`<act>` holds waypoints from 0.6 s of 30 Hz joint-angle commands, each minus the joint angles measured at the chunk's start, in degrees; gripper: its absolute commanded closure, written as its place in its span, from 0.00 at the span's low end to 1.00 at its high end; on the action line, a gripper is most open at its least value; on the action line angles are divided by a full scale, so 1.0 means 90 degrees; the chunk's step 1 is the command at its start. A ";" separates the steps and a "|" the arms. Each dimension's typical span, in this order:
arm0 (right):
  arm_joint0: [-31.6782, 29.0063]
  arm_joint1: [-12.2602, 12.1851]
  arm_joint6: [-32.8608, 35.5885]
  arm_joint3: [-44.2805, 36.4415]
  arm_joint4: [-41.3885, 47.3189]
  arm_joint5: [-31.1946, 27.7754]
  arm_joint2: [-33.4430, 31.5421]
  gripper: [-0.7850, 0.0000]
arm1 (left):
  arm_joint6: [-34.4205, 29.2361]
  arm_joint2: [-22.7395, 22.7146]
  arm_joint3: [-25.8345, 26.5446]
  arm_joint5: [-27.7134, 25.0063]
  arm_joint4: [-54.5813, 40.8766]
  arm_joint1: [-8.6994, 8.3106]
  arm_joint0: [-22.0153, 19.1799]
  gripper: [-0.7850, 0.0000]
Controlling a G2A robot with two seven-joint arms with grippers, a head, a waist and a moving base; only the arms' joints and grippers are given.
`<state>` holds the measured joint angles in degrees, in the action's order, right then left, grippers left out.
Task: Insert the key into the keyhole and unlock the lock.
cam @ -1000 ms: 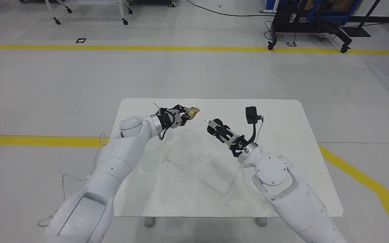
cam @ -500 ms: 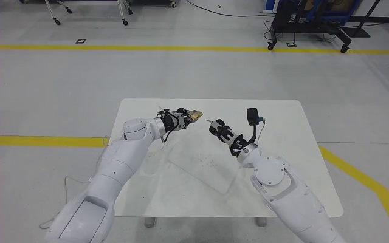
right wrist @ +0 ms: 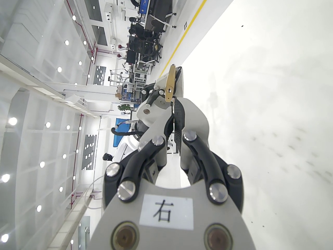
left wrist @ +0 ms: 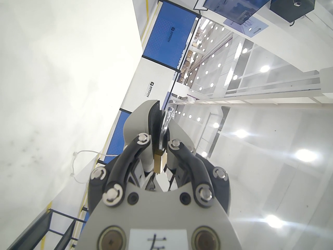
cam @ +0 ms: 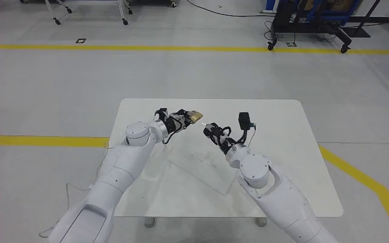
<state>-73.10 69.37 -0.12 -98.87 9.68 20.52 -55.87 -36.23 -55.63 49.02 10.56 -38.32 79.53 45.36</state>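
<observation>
Moved: right arm swung in toward centre.
Claws: left gripper (cam: 186, 115) pinches padlock (cam: 194, 113), right gripper (cam: 208, 127) pinches key (right wrist: 172, 105).
Where: padlock mid-frame, key just beside it.
Tip: imo square the blade to keyhole (right wrist: 169, 89) first.

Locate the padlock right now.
In the top view, the brass padlock is held above the far middle of the table, between the fingers of the left gripper, with the right gripper close on its right.

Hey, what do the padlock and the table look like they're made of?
The padlock body looks like brass: yellow-gold with a dull sheen. Its shackle looks like polished steel, silvery and reflective. The table is probably matte white laminate, but that's uncertain.
</observation>
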 commanded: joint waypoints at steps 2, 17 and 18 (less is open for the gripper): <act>0.0043 0.0056 -0.0132 0.0041 0.0067 -0.0035 0.0045 1.00 | 0.0018 -0.0044 0.0068 0.0045 0.0007 -0.0005 0.0047 1.00; 0.0398 0.0307 -0.0332 0.0497 0.0225 0.0080 0.0220 1.00 | -0.0009 -0.0157 0.0173 0.0209 0.0150 -0.0008 0.0104 1.00; 0.0416 0.0321 -0.0349 0.0517 0.0236 0.0092 0.0219 1.00 | -0.0006 -0.0163 0.0172 0.0221 0.0150 -0.0007 0.0106 1.00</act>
<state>-69.51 72.13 -3.10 -94.42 11.71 21.22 -53.89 -36.30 -57.04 50.57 12.46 -36.98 79.46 46.30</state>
